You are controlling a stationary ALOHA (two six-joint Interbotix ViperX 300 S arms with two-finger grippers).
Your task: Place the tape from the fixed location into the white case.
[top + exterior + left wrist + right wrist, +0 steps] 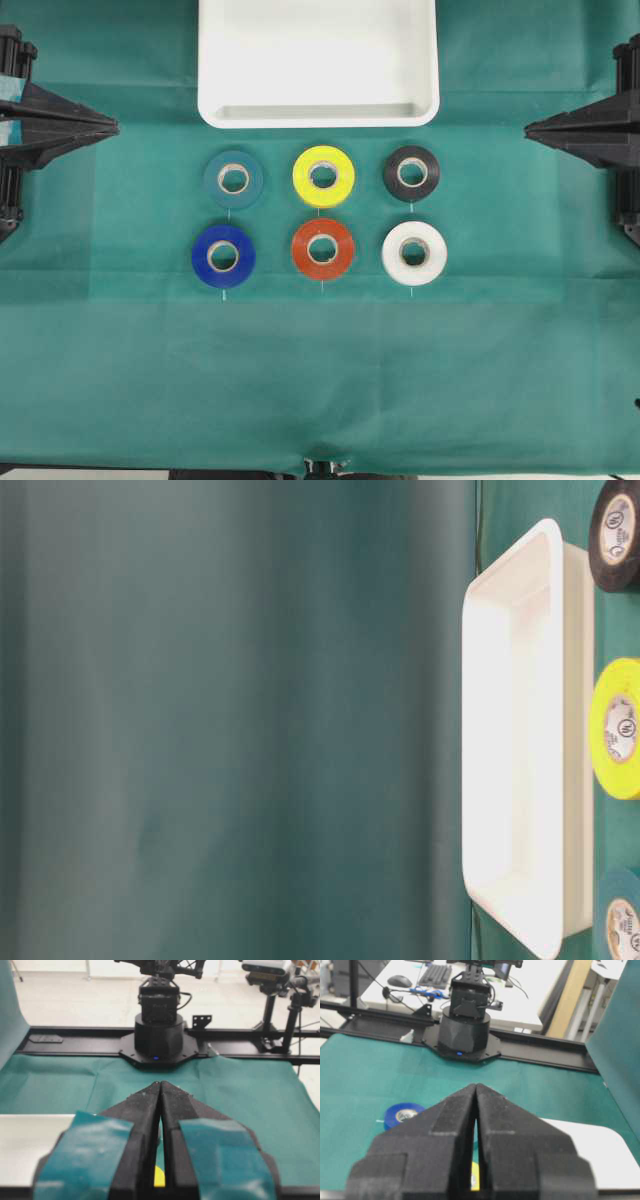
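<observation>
- Left jaws (112, 126) pressed together with nothing between them, parked at the left edge of the surface; right jaws (530, 127) likewise meeting at the tips and empty, parked at the right edge; both well apart from every roll.
- The tape (233, 179), teal with a pale core, lies flat at the left end of the back row, just in front of the white case (318, 112); the case holds nothing, so by my reading no step is done; reach, grasp, lift and drop all remain.
- Neighbours: yellow roll (323, 176) beside it, black roll (411, 173) further right; blue roll (223, 256), orange roll (322, 248) and white roll (414, 253) in the front row, all on the green cloth (320, 380).
- Nothing lies between the tape and the case; the blue roll close in front looks the likeliest thing to get nudged.
</observation>
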